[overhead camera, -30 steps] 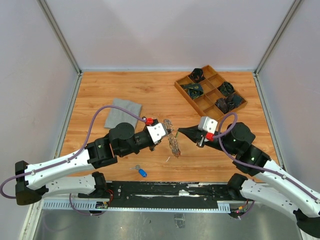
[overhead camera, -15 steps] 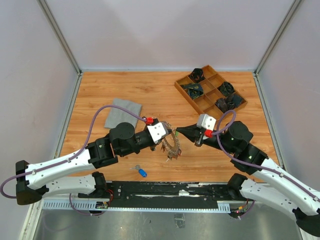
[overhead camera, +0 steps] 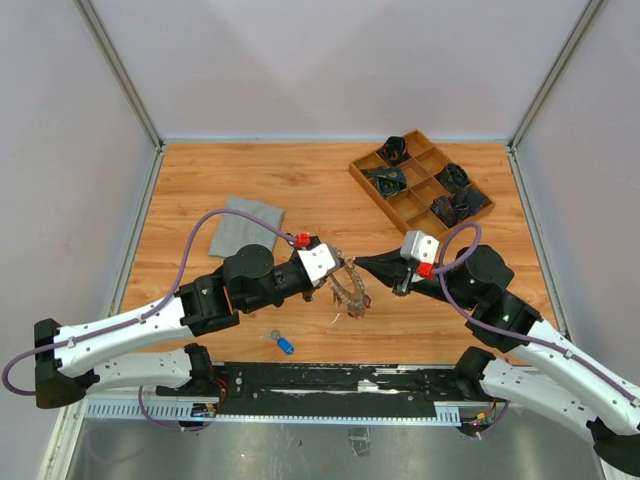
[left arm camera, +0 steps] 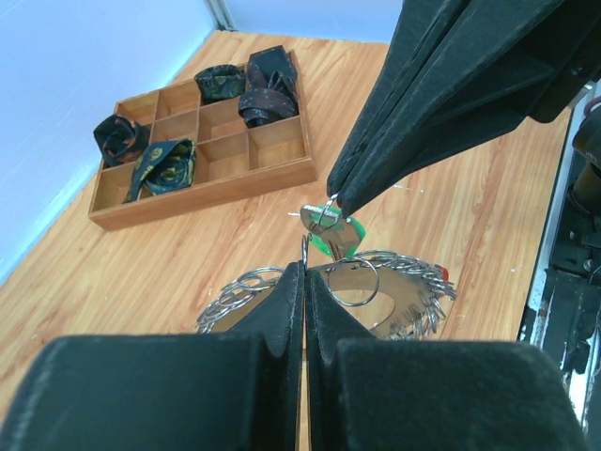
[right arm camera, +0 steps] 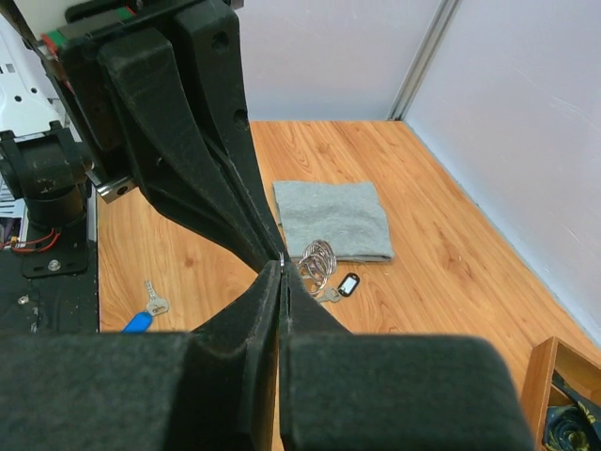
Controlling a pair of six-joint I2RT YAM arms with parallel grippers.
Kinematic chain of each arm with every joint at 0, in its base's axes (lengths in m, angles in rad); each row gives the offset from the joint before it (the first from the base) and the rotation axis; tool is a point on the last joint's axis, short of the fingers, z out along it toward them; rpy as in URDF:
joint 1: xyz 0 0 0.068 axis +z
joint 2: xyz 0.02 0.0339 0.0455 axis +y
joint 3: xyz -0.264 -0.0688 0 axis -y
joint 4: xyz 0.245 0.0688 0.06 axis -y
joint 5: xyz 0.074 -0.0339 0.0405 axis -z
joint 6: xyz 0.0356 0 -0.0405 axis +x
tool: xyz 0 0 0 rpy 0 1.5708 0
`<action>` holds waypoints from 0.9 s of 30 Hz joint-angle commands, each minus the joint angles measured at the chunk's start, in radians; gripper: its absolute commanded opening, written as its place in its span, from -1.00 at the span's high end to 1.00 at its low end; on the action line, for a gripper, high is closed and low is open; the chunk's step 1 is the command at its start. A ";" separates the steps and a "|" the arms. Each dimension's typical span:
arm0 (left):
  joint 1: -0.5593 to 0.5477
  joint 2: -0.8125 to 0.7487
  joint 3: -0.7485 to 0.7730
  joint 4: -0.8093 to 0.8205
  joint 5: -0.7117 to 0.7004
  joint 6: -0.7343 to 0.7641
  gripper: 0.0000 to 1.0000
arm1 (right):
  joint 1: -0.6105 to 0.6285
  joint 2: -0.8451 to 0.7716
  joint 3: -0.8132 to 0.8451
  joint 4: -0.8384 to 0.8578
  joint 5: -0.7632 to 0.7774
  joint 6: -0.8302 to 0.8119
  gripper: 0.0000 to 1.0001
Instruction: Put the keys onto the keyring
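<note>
Left gripper (left arm camera: 303, 274): fingers pressed together on the wire of the keyring (left arm camera: 399, 287). It looks lifted clear of the table, with a looped band lined with small metal rings hanging off the far side of the pinch.
Right gripper (left arm camera: 341, 201): tips closed on the green-tagged key (left arm camera: 340, 238), right at the keyring's upper edge. Whether key and ring are touching, I can't tell.
Step in hand: threading this key onto the ring, by the look of it.
Doing it well: I'd keep the left arm dead still. The right should bring the key's hole to the wire's split and work it round with small twists, because a push would set the band swinging.
Risk: the pinch is thin, so the key may swivel out.
Blue-tagged key (overhead camera: 284, 345): lying on the table, on the keyring's near side, well apart from it. Probably the next one.
Grey cloth (overhead camera: 245, 226): on the left-arm side of the keyring.
Wooden tray (overhead camera: 410, 212): beyond the keyring, towards the right arm.
</note>
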 commanded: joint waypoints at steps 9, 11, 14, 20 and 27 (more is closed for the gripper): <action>0.000 -0.012 0.044 0.083 -0.014 -0.010 0.99 | -0.004 -0.001 0.022 -0.017 0.006 0.009 0.99; 0.001 -0.012 0.044 0.083 -0.014 -0.010 0.99 | -0.003 0.008 0.024 -0.019 0.011 0.009 0.99; 0.001 -0.010 0.044 0.083 -0.017 -0.012 0.99 | -0.004 0.013 0.024 -0.019 0.007 0.012 0.99; 0.001 -0.012 0.044 0.083 -0.009 -0.008 0.99 | -0.003 0.014 0.022 -0.010 0.036 0.017 0.99; 0.001 -0.016 0.044 0.083 0.001 -0.008 0.99 | -0.003 0.013 0.017 -0.012 0.080 0.022 0.99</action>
